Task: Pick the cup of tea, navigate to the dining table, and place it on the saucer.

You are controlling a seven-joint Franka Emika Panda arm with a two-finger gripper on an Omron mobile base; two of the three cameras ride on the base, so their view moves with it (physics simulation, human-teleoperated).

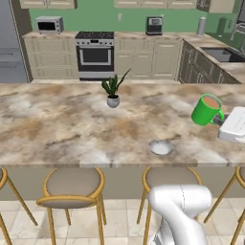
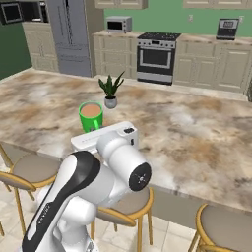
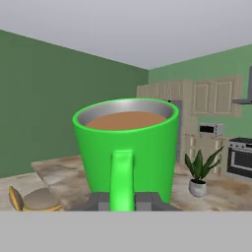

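The cup of tea point(image 3: 126, 150), a small bright green rigid mug nearly full of brown liquid, hangs above the marbled dining table point(image 1: 72, 124), at about two o'clock from the grey-white saucer point(image 1: 160, 147). The gripper point(image 3: 123, 201) is clamped on its handle; likely light but spill-prone, so keep it upright.

A glossy white arm point(image 2: 83, 197) with dark joint bands and rounded caps.

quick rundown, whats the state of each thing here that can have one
cup of tea: upright, full of tea, held above the dining table
gripper: shut on the cup's handle
saucer: empty, on the dining table near its front edge
potted plant: upright on the table
oven: door closed
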